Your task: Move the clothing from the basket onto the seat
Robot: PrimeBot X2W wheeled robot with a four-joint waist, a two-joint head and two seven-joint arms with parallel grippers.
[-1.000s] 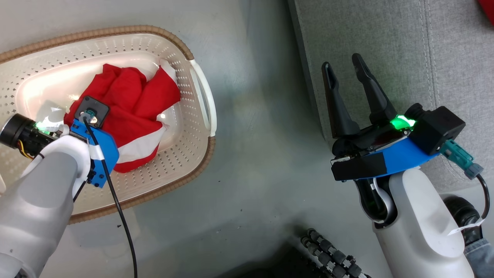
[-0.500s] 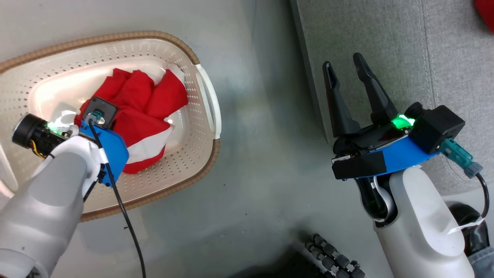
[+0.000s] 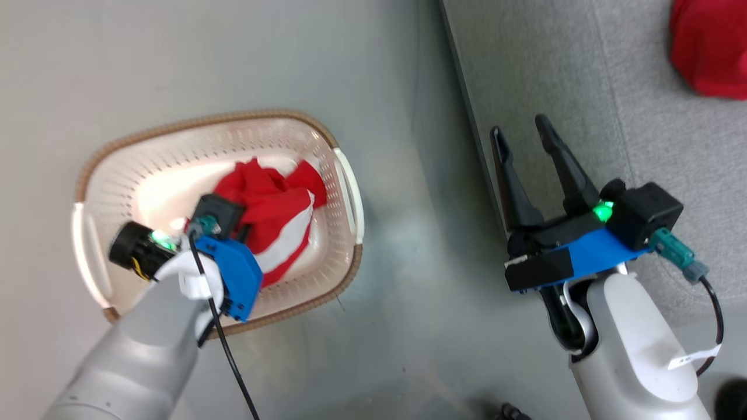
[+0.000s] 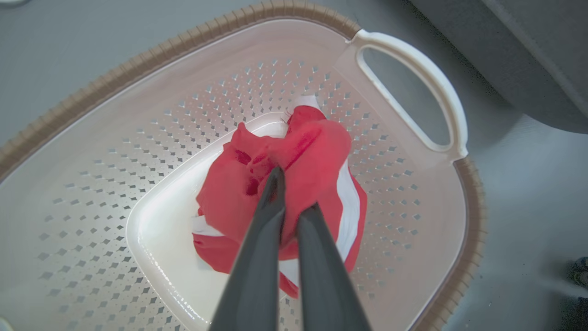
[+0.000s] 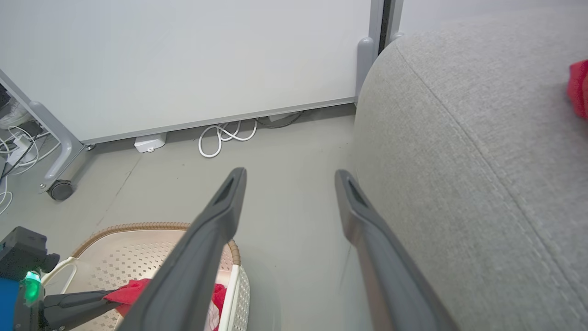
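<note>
The left claw (image 4: 294, 191) is clamped on just a fold of the red white-striped fabric garment (image 4: 229, 202) inside the cream perforated plastic basket (image 4: 229, 92), left of the grey upholstered sofa (image 3: 583, 87), so the loose cloth could slip free or snag coming out.

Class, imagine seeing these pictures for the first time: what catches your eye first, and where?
The bright red striped garment stands out, bunched in the cream basket with the left gripper shut on it. A second red garment lies on the grey sofa, upper right in the head view. The right gripper hangs open by the sofa's edge.
</note>
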